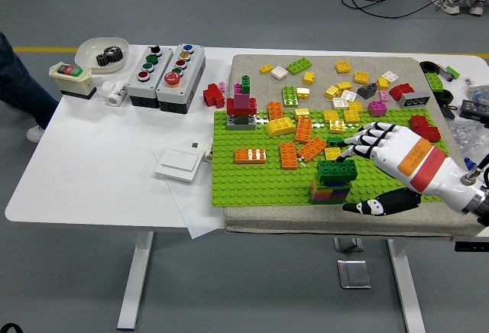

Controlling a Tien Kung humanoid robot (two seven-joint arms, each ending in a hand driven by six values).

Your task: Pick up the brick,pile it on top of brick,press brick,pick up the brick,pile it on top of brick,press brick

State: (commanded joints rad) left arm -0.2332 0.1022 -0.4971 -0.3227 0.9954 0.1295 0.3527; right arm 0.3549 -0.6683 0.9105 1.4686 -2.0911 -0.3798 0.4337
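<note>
A short stack of bricks (331, 181) stands on the green baseplate (252, 184) near its front edge, with a dark green brick (337, 168) on top of coloured layers. My right hand (356, 172) is just right of the stack. Its fingers (365, 140) are spread above and behind the top brick, and the thumb (367, 208) reaches forward below it. The hand holds nothing. Many loose bricks, among them orange ones (250, 156) and yellow ones (280, 127), lie on the plate's far half. My left hand is out of view.
A red and magenta brick tower (242, 108) stands at the plate's back left. More loose bricks (344, 81) lie on the grey mat behind. Two button boxes (164, 66), a white switch (181, 163) and a bowl (103, 50) are on the left. A person's leg (21, 81) shows at the left edge.
</note>
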